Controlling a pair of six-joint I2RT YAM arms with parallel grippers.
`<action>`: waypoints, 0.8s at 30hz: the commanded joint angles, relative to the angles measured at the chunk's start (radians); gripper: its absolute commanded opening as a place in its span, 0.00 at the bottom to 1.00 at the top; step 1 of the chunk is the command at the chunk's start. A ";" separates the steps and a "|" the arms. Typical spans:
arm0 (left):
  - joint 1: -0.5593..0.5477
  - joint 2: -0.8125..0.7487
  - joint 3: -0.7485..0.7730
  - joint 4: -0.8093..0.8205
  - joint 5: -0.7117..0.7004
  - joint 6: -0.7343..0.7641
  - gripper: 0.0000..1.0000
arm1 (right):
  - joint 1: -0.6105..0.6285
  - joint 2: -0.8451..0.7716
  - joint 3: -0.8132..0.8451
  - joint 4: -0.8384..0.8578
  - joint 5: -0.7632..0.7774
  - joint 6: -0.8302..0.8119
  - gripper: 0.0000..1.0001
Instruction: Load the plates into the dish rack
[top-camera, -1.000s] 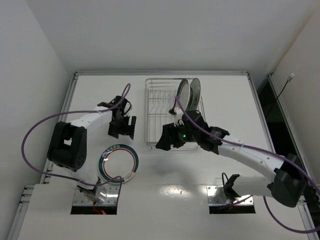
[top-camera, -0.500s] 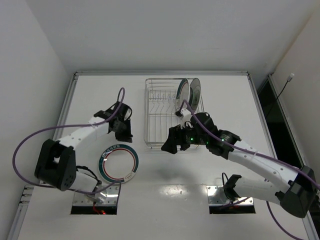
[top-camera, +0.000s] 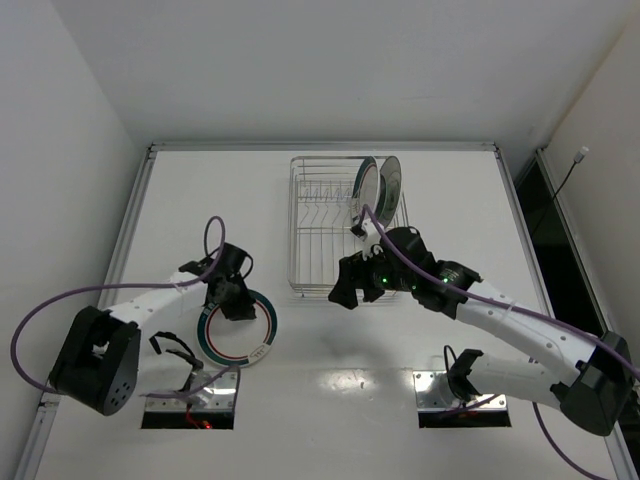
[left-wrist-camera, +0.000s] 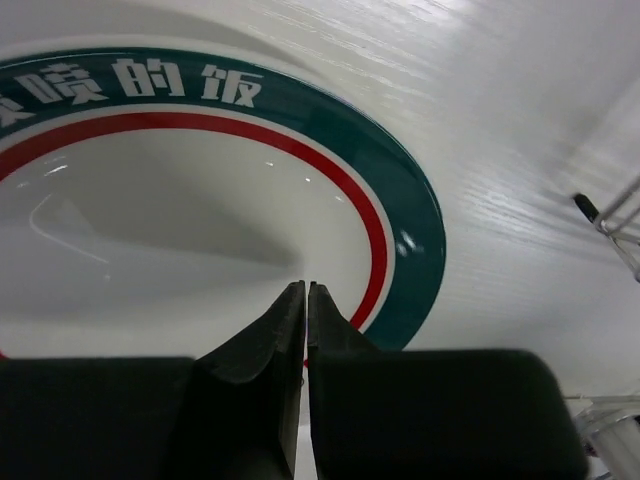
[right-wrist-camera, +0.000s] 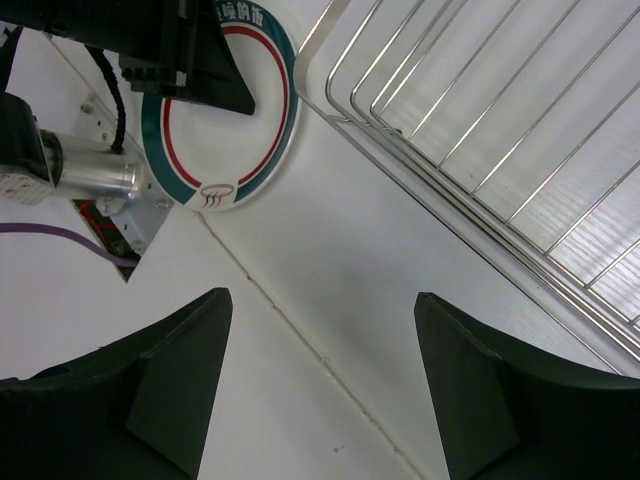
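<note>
Here, over the ringed plate (left-wrist-camera: 405, 215) with left claw (left-wrist-camera: 305, 295) pinched closed. Beside the dish rack (top-camera: 325, 225) with right claw (right-wrist-camera: 320, 380) spread wide.

The top camera looks down from high up on the near side at the whole desk (top-camera: 450, 200). The left wrist camera is very close over the ringed plate (left-wrist-camera: 150, 220). The right wrist camera, higher, sees that plate and the rack (right-wrist-camera: 500, 140) too

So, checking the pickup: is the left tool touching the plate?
Cannot tell: left wrist view puts the shut left tool over the plate, gap or contact unclear.
</note>
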 joint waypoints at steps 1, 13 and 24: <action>0.000 0.051 -0.019 0.124 0.027 -0.074 0.03 | -0.003 -0.019 0.000 0.010 0.026 -0.027 0.71; 0.096 0.409 0.099 0.297 0.087 0.050 0.06 | -0.003 0.010 -0.009 0.019 0.026 -0.027 0.72; 0.193 0.651 0.492 0.173 0.064 0.144 0.06 | -0.003 0.010 -0.009 0.019 0.026 -0.027 0.72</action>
